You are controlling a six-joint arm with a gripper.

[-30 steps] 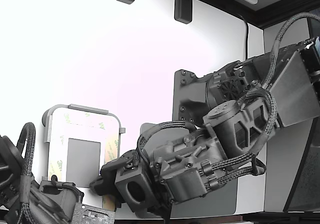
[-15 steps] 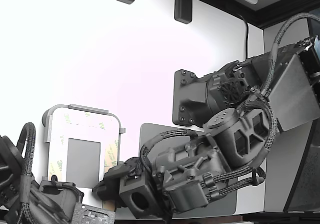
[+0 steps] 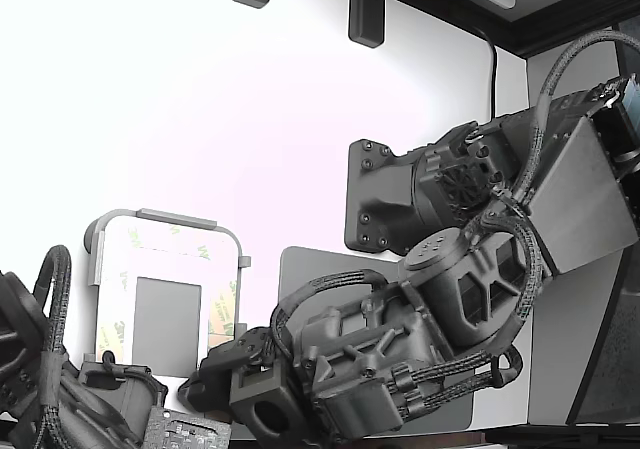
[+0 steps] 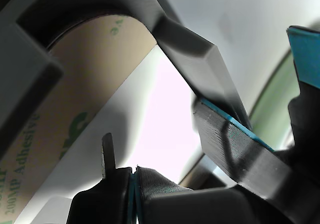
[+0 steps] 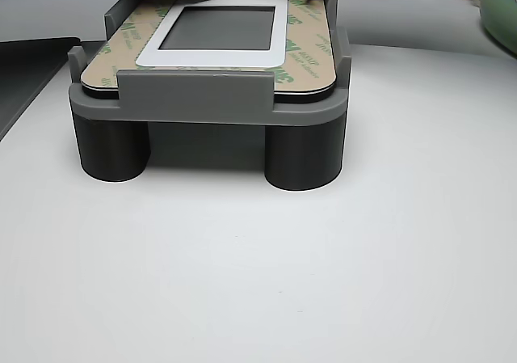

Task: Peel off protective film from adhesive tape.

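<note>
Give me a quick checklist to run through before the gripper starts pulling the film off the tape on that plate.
1. White plate seated in grey frame: ok.
2. Protective film lying flat on the adhesive tape, logos visible: ok.
3. Gripper near the plate's edge: ok.
4. Fingertips pressed together: ok.
5. Film corner caught between them: cannot tell.
6. Second arm clear of the pull path: cannot tell.

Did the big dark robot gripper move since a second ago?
Yes. In the exterior view the dark gripper has slid down and toward that view's left, judged against the grey plastic frame holding the white plate, which stayed put.
</note>
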